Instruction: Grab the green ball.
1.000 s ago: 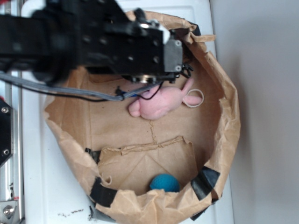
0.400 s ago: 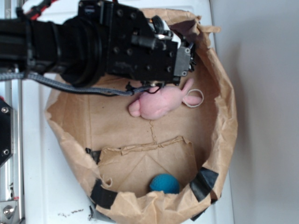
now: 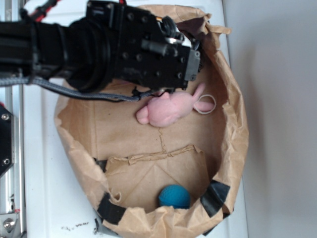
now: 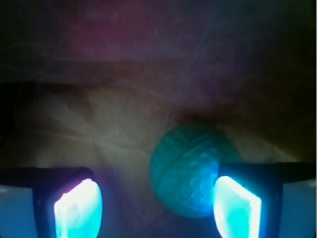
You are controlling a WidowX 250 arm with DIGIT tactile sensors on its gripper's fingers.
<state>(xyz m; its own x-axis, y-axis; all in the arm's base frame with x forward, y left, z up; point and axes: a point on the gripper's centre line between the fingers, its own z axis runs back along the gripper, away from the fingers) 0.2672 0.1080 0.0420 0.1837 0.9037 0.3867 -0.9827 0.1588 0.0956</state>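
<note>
In the wrist view the green ball (image 4: 185, 171) lies on the brown paper floor, dimpled and lit bluish. It sits between my gripper's (image 4: 156, 203) two glowing pads, close against the right pad (image 4: 235, 208) and well apart from the left pad (image 4: 77, 210). The jaws stand wide apart, so the gripper is open. In the exterior view the black gripper head (image 3: 185, 62) hangs over the upper part of the paper bag (image 3: 237, 124) and hides the green ball and the fingertips.
A pink plush toy (image 3: 168, 109) with a white loop lies just below the gripper head. A darker teal-blue ball (image 3: 174, 196) rests at the bag's near end beside black tape patches. The bag's crumpled walls rise all round.
The arm has sunk deeper into the bag and the gripper head has shifted slightly right. The bag's rim has been nudged and reshaped. The plush toy and the teal-blue ball have not moved.
</note>
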